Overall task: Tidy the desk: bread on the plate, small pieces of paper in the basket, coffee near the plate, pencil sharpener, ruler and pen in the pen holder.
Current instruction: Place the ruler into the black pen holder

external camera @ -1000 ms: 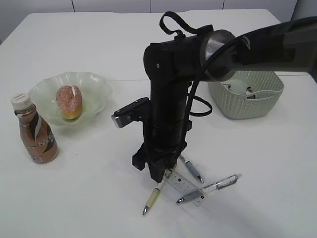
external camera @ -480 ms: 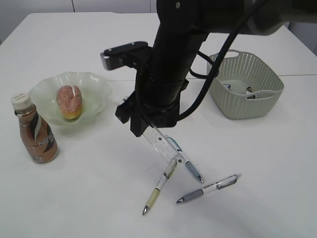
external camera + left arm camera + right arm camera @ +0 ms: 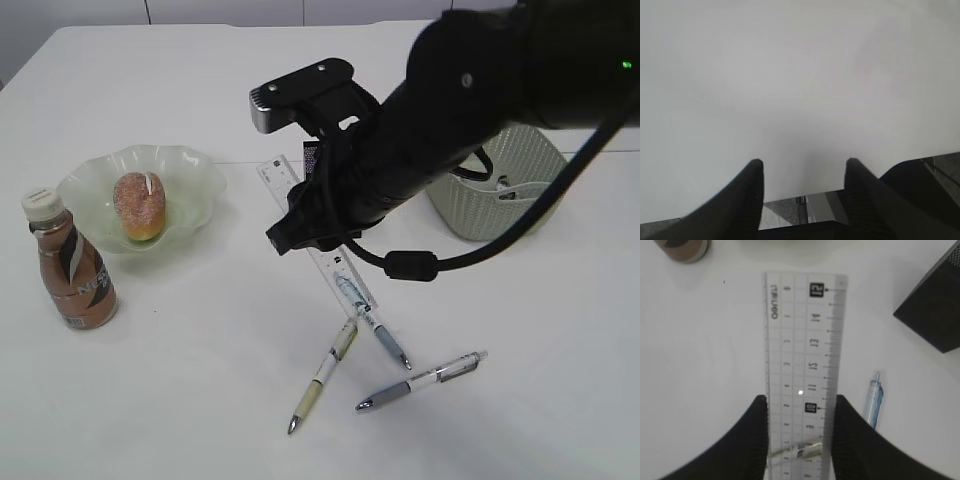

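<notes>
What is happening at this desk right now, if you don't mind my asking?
The right end effector holds the clear ruler above the table. Three pens lie loose below it. The bread sits on the green plate, with the coffee bottle beside it. The left end effector is open and empty. A black pen holder is in view.

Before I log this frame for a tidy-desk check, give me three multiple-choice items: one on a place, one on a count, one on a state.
1. Where is the bread?
A. in the basket
B. on the green plate
C. on the bare table

2. How many pens lie on the table?
A. one
B. five
C. three

3. The right gripper is:
A. shut on the ruler
B. open and empty
C. holding the bottle

Answers: 1 B, the bread sits in the plate; 2 C, three pens lie near the front edge; 3 A, its jaws clamp the ruler's edges.
</notes>
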Controlling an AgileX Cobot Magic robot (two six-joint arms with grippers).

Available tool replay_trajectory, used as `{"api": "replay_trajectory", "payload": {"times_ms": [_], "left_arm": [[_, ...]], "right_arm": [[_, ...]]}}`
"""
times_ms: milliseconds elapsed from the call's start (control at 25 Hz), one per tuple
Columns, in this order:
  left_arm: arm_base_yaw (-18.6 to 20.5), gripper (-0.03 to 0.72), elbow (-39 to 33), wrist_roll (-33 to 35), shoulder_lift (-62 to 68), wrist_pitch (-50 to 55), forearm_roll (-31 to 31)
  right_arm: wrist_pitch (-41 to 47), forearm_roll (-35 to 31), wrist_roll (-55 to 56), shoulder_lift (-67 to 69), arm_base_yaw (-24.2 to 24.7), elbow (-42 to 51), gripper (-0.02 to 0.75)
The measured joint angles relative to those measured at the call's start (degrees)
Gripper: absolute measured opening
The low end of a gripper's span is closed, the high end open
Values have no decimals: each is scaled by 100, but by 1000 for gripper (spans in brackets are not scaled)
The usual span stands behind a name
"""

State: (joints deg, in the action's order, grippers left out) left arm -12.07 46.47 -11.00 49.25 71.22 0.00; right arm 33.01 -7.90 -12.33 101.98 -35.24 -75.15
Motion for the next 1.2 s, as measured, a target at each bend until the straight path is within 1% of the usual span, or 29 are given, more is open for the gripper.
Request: {"api": "replay_trajectory", "payload": {"times_ms": [40, 120, 240, 360, 600, 720, 880, 1120, 1200], "left_arm": [[0, 380, 0, 0, 0, 0, 0], [0, 409, 0, 0, 0, 0, 0], [0, 388, 0, 0, 0, 0, 0], [0, 382, 0, 0, 0, 0, 0], [0, 380, 0, 0, 0, 0, 0], [0, 380, 0, 0, 0, 0, 0], [0, 380, 0, 0, 0, 0, 0], [0, 380, 0, -10, 0, 0, 0], [0, 380, 0, -10, 0, 0, 0]], "right_arm": [[-330, 0, 0, -67, 0, 218, 282], [-1031, 0, 0, -141, 0, 518, 282], [-1786, 80, 0, -141, 22, 710, 282], [-2446, 90, 0, -141, 128, 737, 282], [-3629, -32, 0, -141, 602, 737, 282], [-4241, -75, 0, -141, 757, 737, 282], [-5097, -84, 0, -37, 772, 737, 282], [-6310, -126, 0, 482, 772, 727, 282], [-6517, -204, 0, 691, 772, 625, 282]]}}
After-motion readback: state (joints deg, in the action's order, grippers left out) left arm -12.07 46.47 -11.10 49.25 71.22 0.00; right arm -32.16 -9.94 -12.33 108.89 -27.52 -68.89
